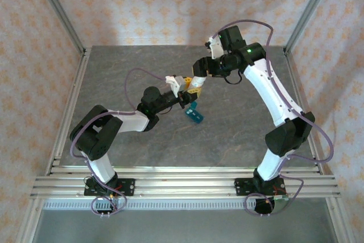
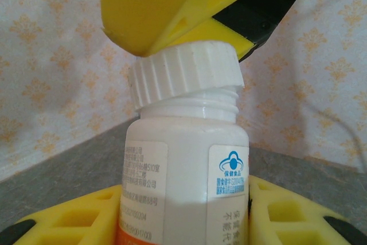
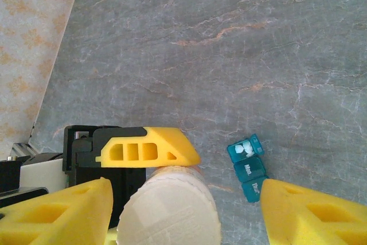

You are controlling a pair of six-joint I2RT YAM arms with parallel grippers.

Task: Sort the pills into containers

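Note:
My left gripper (image 2: 183, 222) is shut on a white pill bottle (image 2: 183, 164), gripping its body between both yellow fingers. The ribbed white cap (image 2: 186, 76) sits tilted on the threaded neck. My right gripper (image 3: 186, 190) hangs open over the cap (image 3: 172, 210), with a gap to each side. One of its fingers (image 2: 155, 10) touches the cap's top edge. The teal pill box (image 3: 248, 167) lies on the table below. Its end compartment is open and holds white pills (image 3: 246, 147); the other two lids are shut. From above, both grippers (image 1: 190, 88) meet just over the pill box (image 1: 194, 113).
The grey stone-pattern table (image 1: 239, 135) has bare room on every side of the pill box. Aluminium frame posts (image 1: 60, 9) and patterned walls enclose it. One finger (image 3: 146, 147) of the left gripper crosses the right wrist view beside the cap.

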